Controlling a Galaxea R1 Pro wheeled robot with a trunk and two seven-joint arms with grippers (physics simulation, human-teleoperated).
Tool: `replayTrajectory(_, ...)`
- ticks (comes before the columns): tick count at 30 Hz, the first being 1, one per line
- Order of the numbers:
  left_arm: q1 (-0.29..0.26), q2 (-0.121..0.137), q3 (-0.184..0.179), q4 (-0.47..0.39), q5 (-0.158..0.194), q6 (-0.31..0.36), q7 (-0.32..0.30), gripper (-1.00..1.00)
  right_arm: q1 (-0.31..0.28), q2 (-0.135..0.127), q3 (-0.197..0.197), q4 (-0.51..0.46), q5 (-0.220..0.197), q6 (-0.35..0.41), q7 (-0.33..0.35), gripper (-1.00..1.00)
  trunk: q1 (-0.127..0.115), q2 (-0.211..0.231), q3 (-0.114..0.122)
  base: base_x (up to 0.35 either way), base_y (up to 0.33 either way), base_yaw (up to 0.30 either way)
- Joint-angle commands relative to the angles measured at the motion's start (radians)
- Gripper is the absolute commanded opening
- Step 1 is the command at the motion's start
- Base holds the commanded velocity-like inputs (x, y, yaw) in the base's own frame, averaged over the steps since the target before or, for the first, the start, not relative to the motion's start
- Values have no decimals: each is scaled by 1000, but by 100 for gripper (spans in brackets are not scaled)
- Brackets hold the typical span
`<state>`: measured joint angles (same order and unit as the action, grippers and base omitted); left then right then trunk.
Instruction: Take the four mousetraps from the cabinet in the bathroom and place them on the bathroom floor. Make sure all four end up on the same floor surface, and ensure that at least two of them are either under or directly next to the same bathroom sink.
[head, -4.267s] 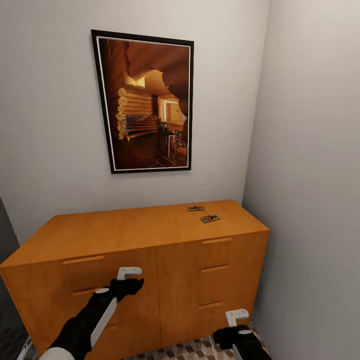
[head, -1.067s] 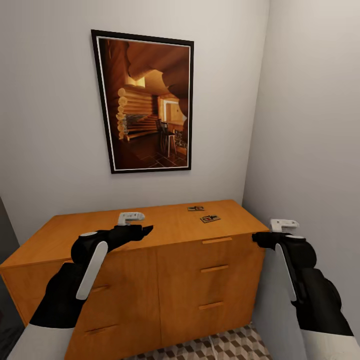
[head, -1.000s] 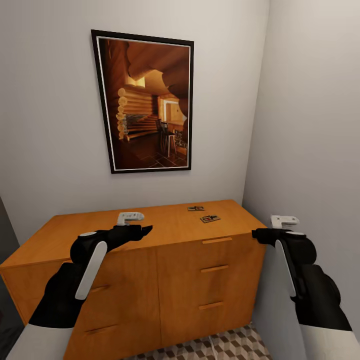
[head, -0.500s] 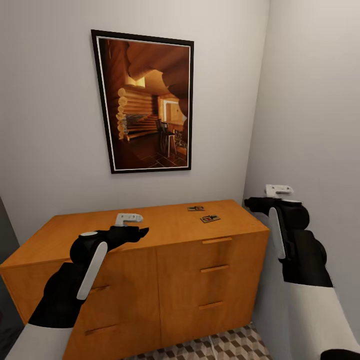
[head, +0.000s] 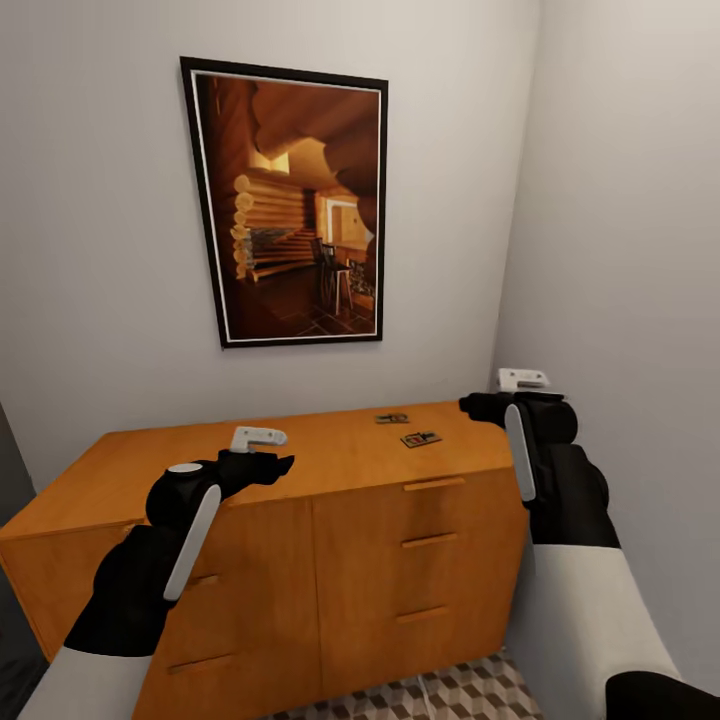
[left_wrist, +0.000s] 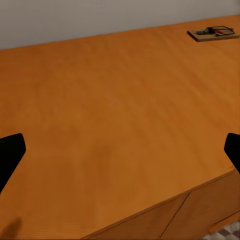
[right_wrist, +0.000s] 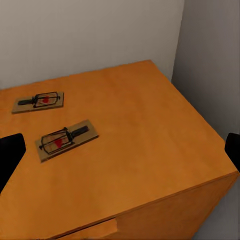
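Two mousetraps lie on top of the orange-brown cabinet (head: 300, 470) near its right back corner, one (head: 392, 418) behind the other (head: 421, 438). The right wrist view has both traps, the farther (right_wrist: 38, 101) and the nearer (right_wrist: 67, 139), flat brown bases with wire and a red spot. My right gripper (head: 466, 405) hovers open above the cabinet's right end, just right of the traps. My left gripper (head: 285, 462) is open over the cabinet's front middle, with one trap (left_wrist: 211, 33) far ahead of it. The sink is out of view.
A framed picture (head: 290, 205) hangs on the wall behind the cabinet. A grey side wall (head: 620, 250) stands close against the cabinet's right end and my right arm. Patterned bathroom floor tiles (head: 450, 690) show below the drawer fronts.
My right arm has risen and swung left, from beside the cabinet's right front corner to above its top near the traps. The left gripper has barely moved. The traps lie as before.
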<state>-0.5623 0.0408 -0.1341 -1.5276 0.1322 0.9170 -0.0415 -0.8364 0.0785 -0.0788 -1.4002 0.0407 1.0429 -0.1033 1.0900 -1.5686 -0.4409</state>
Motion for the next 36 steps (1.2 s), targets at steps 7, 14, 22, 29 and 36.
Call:
replayTrajectory(7, -2, -1, 1, 2, 8, 1, 1, 100, -2, 5, 0, 6, 1, 4, 1, 100, 0, -1, -1, 258, 0, 0)
replayTrajectory(14, -2, -1, 5, 4, 9, 1, 2, 100, -3, 6, 32, 34, -1, 4, 2, 100, 0, -1, -1, 313, 0, 0)
replayTrajectory(22, -1, -1, 7, 4, 10, 2, 2, 100, -3, 7, 68, 64, 2, 4, 2, 100, 0, -1, -1, 322, 0, 0)
replayTrajectory(29, -1, -1, 13, 5, 10, 2, 2, 100, -3, 18, 74, 76, -5, 4, 12, 100, 0, -1, -1, 315, 0, 0)
replayTrajectory(36, -1, -1, 12, 6, 10, 1, 2, 100, -3, 20, 74, 84, -8, 4, 19, 100, 0, -1, -1, 119, 0, 0)
